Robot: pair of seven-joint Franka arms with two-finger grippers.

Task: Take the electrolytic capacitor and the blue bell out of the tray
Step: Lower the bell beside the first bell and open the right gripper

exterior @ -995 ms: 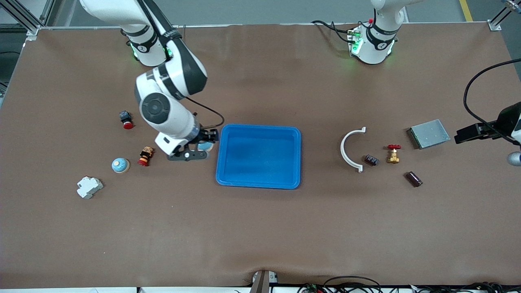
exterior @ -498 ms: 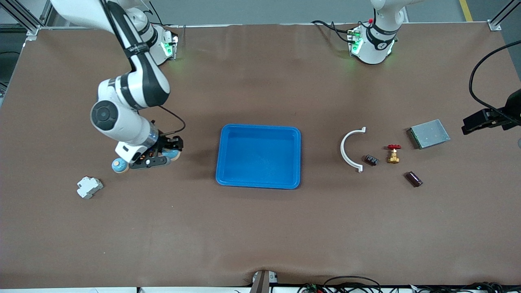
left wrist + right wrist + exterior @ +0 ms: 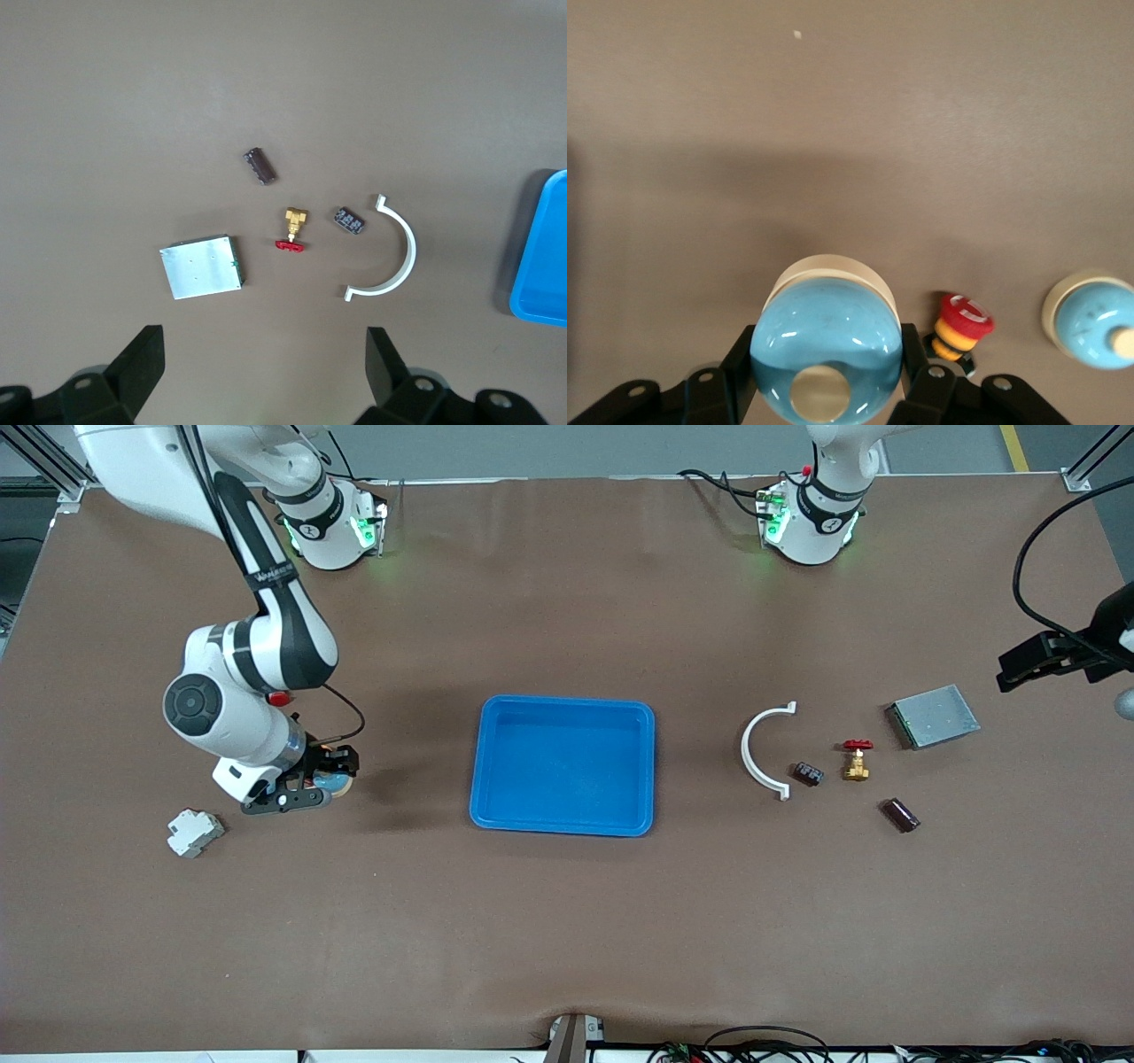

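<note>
My right gripper (image 3: 330,781) is shut on a blue dome bell with a cream base (image 3: 828,341), holding it low over the table toward the right arm's end, away from the blue tray (image 3: 567,701). A second blue bell (image 3: 1097,319) sits on the table beside it; my arm hides it in the front view. The dark brown cylindrical capacitor (image 3: 900,815) lies toward the left arm's end and also shows in the left wrist view (image 3: 260,166). My left gripper (image 3: 1028,662) is open and empty, high over the table beside the grey metal box (image 3: 935,716).
A red and yellow push button (image 3: 961,326) stands by the held bell. A white breaker block (image 3: 194,833) lies near the right arm. A white curved clip (image 3: 760,753), a small black part (image 3: 807,773) and a brass valve with a red handle (image 3: 856,759) lie near the capacitor.
My right gripper has carried the bell from beside the blue tray toward the right arm's end, and now covers the other bell and the button. My left gripper has shifted slightly.
</note>
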